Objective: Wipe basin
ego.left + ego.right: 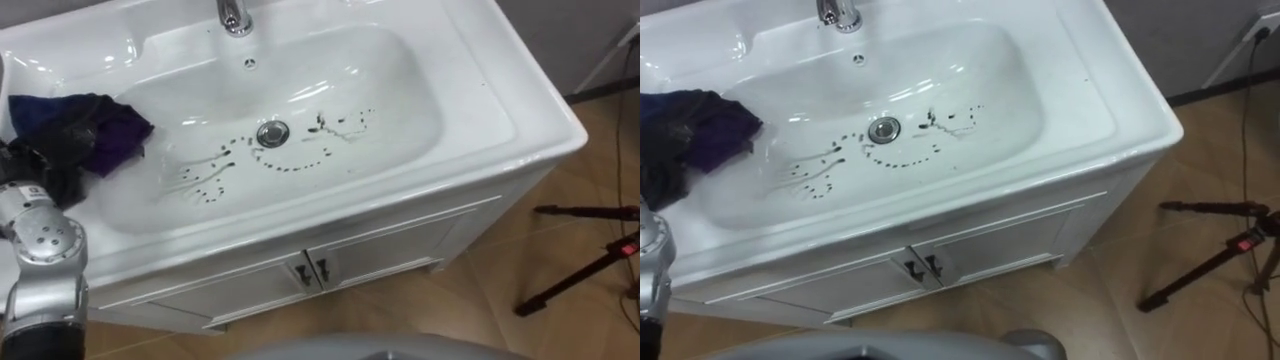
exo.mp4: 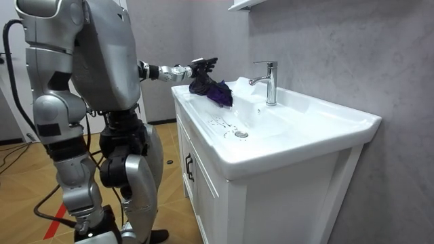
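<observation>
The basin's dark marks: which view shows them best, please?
The left eye view: the dark marks lie plainly around the drain. The right eye view matches it; the room view gives faint specks.

No legible text or labels anywhere

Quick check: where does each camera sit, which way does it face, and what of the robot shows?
Left eye view: on the head, looking down at the basin from its front; left arm enters lower left, left hand at the cloth.
Right eye view: beside it, same downward look; a piece of the left arm at the lower left edge.
Room view: off the robot's right side, facing along the basin; most of the robot, standing at the cabinet.
All three share the faucet and cloth.
</observation>
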Motion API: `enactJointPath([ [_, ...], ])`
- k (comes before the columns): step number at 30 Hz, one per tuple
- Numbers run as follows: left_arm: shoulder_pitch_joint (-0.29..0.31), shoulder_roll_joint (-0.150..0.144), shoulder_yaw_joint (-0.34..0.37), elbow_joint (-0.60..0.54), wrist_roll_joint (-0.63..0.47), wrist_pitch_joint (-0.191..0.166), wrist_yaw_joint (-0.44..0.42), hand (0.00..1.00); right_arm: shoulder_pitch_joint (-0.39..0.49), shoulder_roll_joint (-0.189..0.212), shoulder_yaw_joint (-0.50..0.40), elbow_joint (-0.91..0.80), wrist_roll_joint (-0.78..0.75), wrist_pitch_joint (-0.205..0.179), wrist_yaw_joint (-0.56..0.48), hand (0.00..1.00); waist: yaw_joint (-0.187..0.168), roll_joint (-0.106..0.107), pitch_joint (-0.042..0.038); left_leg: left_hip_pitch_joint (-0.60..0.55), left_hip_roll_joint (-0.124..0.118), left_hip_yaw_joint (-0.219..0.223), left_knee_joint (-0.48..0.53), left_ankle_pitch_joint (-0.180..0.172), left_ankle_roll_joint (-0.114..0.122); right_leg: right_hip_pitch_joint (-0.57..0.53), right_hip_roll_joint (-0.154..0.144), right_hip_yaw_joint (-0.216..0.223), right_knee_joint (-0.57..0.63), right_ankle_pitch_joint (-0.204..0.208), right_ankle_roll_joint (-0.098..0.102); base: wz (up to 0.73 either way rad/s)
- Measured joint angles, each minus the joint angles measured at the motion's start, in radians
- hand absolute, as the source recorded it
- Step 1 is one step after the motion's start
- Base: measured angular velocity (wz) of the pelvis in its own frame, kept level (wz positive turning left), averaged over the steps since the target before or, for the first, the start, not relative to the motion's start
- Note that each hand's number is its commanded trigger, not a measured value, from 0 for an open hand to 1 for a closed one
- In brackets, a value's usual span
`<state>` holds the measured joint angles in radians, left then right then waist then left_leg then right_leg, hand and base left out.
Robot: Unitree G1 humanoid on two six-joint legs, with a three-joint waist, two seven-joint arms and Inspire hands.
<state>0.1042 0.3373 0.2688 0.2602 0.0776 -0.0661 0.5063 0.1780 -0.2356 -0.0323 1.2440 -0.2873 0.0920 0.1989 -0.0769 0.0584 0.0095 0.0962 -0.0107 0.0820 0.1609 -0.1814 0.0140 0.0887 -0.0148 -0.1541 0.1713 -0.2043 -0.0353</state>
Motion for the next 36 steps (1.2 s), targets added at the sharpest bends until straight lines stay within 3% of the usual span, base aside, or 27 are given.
enactJointPath([
  [7,-0.035,-0.002,0.0,0.058,0.005,0.033,0.0,0.0,-0.002,0.004,0.001,0.0,0.0,0.02,-0.008,0.0,0.002,0.003,-0.0007,0.003,0.0,0.0,0.0,0.0,0.0,-0.003,0.002,0.017,0.001,0.002,0.001,-0.06],
  [18,-0.057,-0.006,-0.026,0.136,0.132,0.092,0.0,0.0,-0.002,0.004,0.011,0.001,0.001,0.042,-0.044,0.0,0.002,0.008,-0.0026,0.003,0.0,0.001,-0.001,0.0,0.0,-0.001,0.002,0.017,0.003,0.007,0.002,0.0],
  [24,-0.067,-0.008,-0.039,0.205,0.134,0.11,-0.02,0.0,-0.022,0.004,0.01,0.003,-0.002,0.055,-0.044,0.0,0.0,0.009,-0.0034,0.003,0.0,0.0,-0.001,0.0,0.0,-0.005,0.003,0.024,0.004,0.007,0.002,-0.01],
  [36,-0.086,-0.024,-0.039,0.214,0.137,0.134,-0.031,0.0,-0.051,0.004,0.011,0.031,-0.002,0.063,-0.058,0.0,0.0,0.005,-0.0061,0.007,0.0,0.001,-0.001,0.0,0.0,-0.011,0.002,0.028,0.017,0.008,0.003,-0.01],
])
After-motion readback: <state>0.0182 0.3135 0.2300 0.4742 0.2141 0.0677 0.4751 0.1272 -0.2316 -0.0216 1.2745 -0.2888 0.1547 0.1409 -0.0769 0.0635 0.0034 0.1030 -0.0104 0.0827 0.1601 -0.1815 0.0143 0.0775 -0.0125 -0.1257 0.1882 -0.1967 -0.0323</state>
